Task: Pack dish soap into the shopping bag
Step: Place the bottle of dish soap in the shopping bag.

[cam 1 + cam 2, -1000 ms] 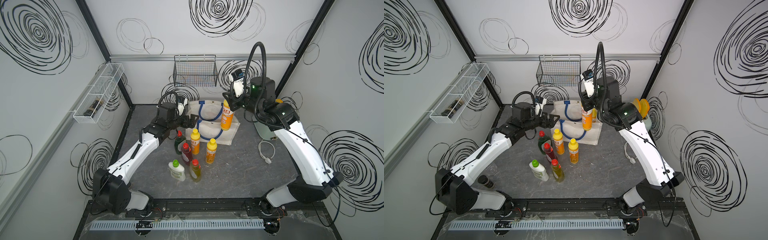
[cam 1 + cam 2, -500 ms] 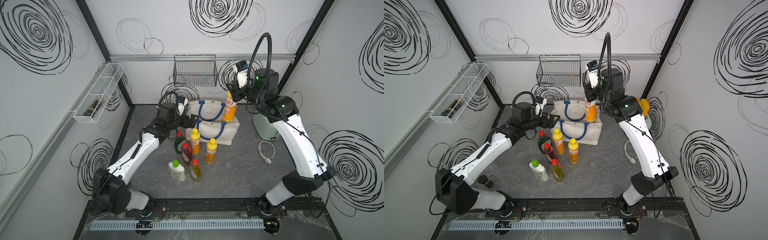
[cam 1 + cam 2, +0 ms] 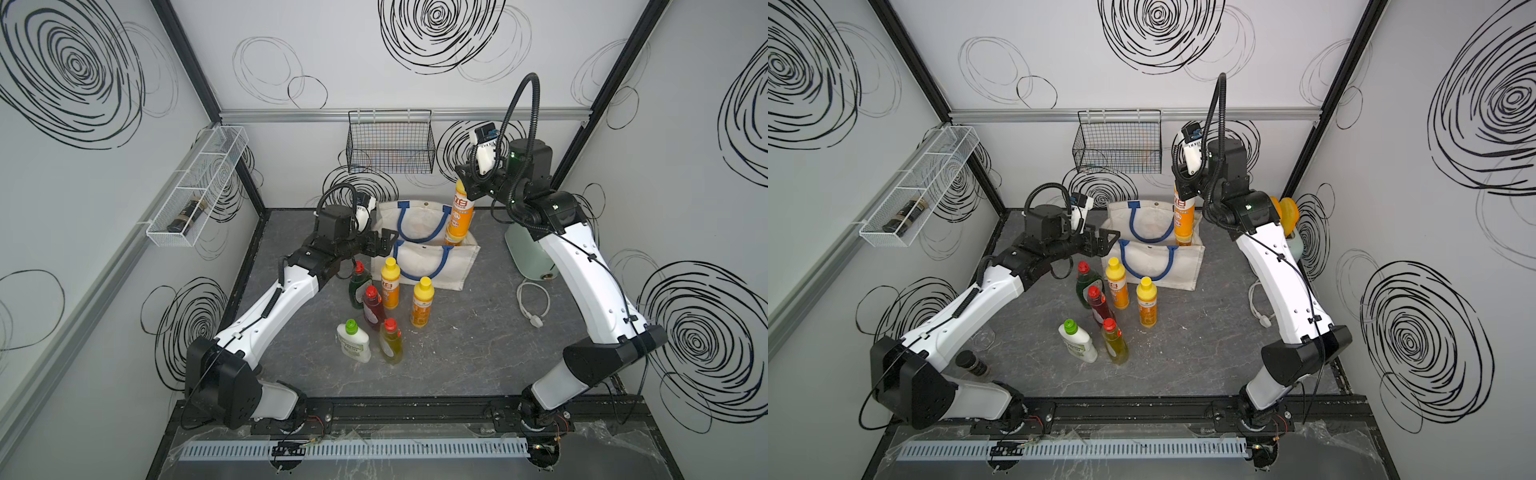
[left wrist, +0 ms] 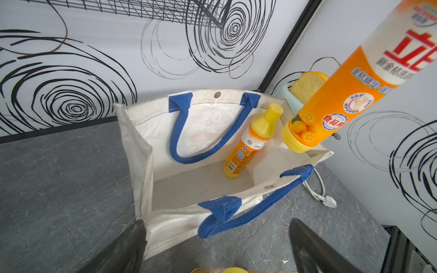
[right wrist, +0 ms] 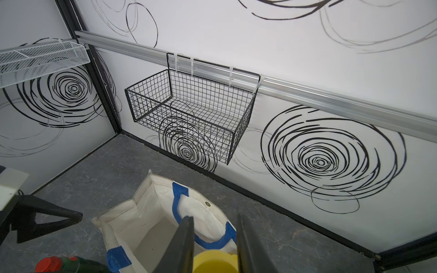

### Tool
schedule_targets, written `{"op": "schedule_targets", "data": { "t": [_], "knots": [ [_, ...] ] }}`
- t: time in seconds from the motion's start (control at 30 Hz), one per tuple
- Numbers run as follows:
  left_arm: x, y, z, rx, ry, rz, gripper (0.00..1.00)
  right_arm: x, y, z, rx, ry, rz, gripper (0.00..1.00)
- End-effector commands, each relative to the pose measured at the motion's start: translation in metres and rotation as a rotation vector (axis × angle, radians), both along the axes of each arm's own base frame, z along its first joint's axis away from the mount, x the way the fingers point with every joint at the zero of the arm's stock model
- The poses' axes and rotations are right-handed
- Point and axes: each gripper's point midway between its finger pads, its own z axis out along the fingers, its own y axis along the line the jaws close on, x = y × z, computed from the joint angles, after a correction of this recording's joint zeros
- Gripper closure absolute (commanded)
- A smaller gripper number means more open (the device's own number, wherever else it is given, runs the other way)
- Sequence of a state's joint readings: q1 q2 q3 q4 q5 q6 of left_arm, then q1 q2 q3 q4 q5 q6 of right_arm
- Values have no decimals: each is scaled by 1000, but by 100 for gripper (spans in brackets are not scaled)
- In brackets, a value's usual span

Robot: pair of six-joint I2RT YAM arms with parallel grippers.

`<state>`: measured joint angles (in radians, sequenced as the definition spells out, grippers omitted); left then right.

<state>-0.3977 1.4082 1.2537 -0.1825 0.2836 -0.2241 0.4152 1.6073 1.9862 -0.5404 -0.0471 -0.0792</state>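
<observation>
- Right wrist view: the right gripper (image 5: 214,248) is clamped narrowly on the yellow cap of an orange dish soap bottle (image 5: 214,261), one dark finger on each side.
- In both top views this held bottle (image 3: 459,216) (image 3: 1183,220) hangs upright, cap up. It is over the end of the shopping bag (image 3: 432,270) nearest the right arm.
- Left wrist view: the held bottle's base is over the bag's open mouth, clear of the bag floor. Its label carries a large red "立", the line "新金桔洗" and a badge reading "食品用".
- A second orange bottle (image 4: 250,144) stands inside the bag at that same end, leaning on the wall. Its small print is too fine to read.
- Six bottles stand on the table in front of the bag: two orange (image 3: 390,284) (image 3: 422,303), dark green (image 3: 357,286), red (image 3: 372,307), yellow-green (image 3: 390,343) and white (image 3: 353,340).
- The left gripper (image 3: 380,245) has its jaws spread wide and holds nothing. It sits just beside the bag's other end, and I cannot tell whether it touches the bag.
- The right arm rises steeply, its wrist bent so the gripper is nearly level. The left arm reaches low and forward, its gripper level and aimed at the bag.
</observation>
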Motion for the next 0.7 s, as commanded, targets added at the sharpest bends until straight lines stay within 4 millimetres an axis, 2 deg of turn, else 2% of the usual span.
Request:
{"op": "schedule_targets", "data": {
  "t": [0.0, 0.13, 0.4, 0.67],
  "knots": [
    [0, -3, 3, 5, -23, -13, 4, -5, 0, 44, 86, -144, 30, 100],
    [0, -4, 2, 9, -21, -13, 4, -1, 1, 29, 82, -115, 26, 100],
    [-1, -6, -1, 14, -16, -17, 4, 0, -8, 12, 71, -105, -1, 100],
    [-1, -7, -1, 18, -20, -15, 4, -1, -17, -19, 59, -92, -42, 100]
  ]
}}
